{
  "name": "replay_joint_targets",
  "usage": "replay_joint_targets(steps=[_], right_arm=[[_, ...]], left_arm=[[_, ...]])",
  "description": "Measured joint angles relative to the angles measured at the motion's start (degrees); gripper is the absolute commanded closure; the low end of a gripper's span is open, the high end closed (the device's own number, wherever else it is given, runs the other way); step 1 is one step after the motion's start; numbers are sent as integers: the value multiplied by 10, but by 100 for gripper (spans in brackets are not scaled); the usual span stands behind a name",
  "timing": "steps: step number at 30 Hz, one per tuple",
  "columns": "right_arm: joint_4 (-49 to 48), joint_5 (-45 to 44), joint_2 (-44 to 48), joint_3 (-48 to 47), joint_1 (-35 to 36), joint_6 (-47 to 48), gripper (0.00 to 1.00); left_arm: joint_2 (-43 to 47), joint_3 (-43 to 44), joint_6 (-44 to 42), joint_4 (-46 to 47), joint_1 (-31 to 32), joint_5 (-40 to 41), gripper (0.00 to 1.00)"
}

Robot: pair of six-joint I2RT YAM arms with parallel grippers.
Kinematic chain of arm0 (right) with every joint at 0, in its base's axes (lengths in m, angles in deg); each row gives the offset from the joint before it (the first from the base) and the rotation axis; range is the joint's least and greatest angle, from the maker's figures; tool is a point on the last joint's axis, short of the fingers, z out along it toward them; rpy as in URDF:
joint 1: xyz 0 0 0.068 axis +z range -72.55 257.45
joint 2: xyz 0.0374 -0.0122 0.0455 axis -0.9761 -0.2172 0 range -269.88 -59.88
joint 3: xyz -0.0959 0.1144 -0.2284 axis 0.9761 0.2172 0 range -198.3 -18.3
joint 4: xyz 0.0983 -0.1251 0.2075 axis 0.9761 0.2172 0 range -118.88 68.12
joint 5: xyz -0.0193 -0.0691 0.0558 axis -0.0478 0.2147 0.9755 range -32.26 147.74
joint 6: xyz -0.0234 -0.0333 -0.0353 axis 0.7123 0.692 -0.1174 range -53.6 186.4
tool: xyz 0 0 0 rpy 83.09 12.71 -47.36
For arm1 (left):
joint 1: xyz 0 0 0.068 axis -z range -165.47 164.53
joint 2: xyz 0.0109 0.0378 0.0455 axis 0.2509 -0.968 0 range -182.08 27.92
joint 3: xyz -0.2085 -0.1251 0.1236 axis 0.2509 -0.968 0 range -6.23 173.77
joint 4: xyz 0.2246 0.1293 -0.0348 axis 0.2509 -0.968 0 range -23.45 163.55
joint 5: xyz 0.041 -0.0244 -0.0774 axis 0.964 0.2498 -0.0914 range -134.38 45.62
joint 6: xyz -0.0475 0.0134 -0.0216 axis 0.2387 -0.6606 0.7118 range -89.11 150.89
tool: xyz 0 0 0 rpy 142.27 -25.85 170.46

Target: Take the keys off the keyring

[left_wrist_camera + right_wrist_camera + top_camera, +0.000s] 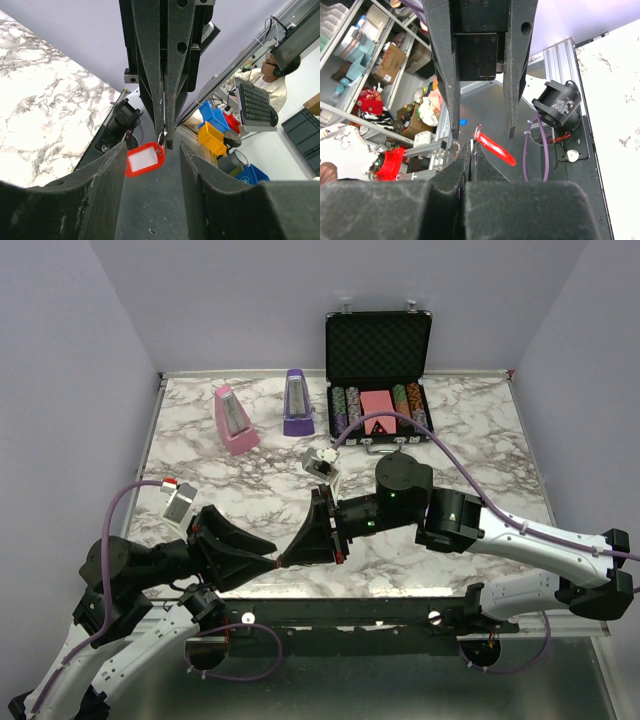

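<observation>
Over the near edge of the surface (450,440), clamps the right tool (470,149) shut on a thin metal ring and holds the left tool (152,146) half open and empty around it, likely to hang the keyring (145,159) free in the air for picking. Dangles just under the right tips, red tag inside the left gap. Cannot make out the keys: hidden or too small.

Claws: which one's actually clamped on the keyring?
The right claw: pinched shut on the keyring. The left claw is half open, straddling it.
</observation>
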Motion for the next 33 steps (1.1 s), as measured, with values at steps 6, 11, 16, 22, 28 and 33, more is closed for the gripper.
replay_joint_targets(steps=[6, 11, 16, 22, 28, 33], right_arm=[[0, 0, -2, 0, 0, 0, 99], [0, 0, -4, 0, 0, 0, 99], [0, 0, -5, 0, 0, 0, 99], [0, -2, -7, 0, 0, 0, 99], [-1, -5, -8, 0, 0, 0, 99], [-1, -7, -9, 0, 0, 0, 99]], left_arm=[[0, 0, 0, 0, 0, -2, 57], [0, 1, 0, -2, 0, -6, 64], [0, 3, 0, -6, 0, -8, 70], [0, 5, -1, -16, 0, -11, 73], [0, 8, -2, -19, 0, -14, 82], [0, 8, -3, -19, 0, -17, 100]])
